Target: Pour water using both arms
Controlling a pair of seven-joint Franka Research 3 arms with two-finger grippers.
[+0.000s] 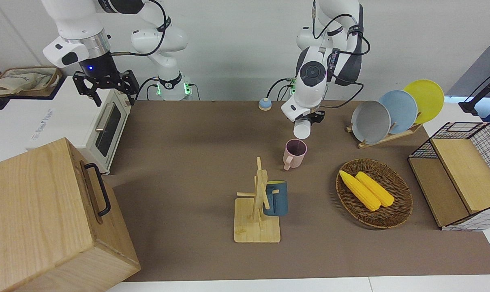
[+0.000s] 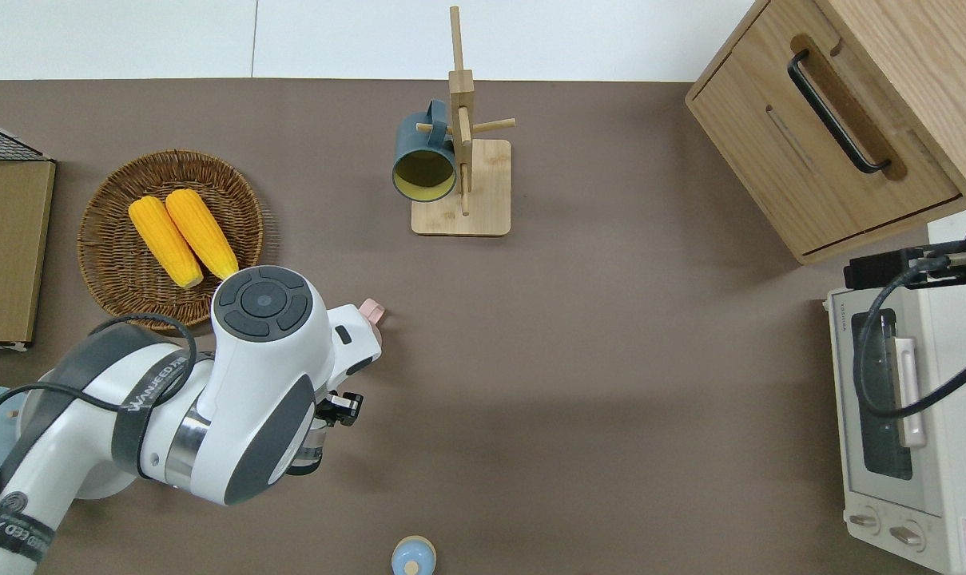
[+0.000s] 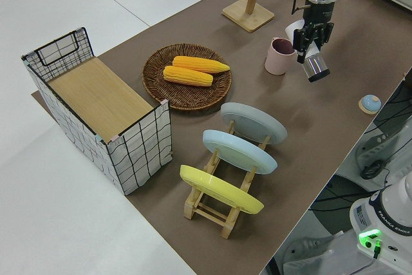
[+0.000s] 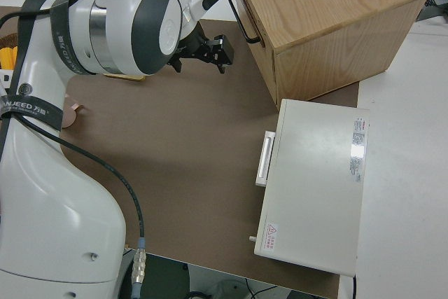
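Now left end effector (image 1: 308, 121) tips white cup (image 1: 302, 129) over pink mug (image 1: 295, 153).

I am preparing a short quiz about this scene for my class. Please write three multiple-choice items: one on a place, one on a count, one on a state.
1. Where does the blue mug hang?
A. on the wooden mug stand
B. in the wicker basket
C. on the plate rack

2. How many corn cobs lie in the wicker basket?
A. one
B. two
C. four

3. How does the left gripper hold the white cup?
A. upright
B. tipped toward the pink mug
C. flat on the table

Answers:
1. A, its handle hangs on a peg of the stand.
2. B, two yellow cobs lie side by side.
3. B, the cup's white end slants up toward the pink mug. The right arm is parked.
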